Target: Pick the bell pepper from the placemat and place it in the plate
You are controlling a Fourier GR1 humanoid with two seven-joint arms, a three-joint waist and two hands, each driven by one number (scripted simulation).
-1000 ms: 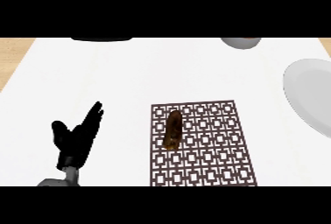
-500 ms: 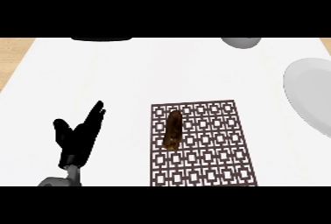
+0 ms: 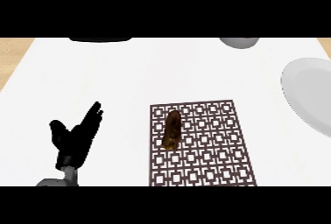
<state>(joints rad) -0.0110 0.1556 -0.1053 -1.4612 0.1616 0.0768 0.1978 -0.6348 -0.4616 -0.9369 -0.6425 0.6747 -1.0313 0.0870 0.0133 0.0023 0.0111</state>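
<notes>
We have not picked yet: the pepper (image 3: 172, 130) lies on the mat (image 3: 207, 157), the plate (image 3: 309, 98) at far right. Our left hand (image 3: 76, 138) rests, fingers straight; the next move calls for reaching the pepper.
</notes>
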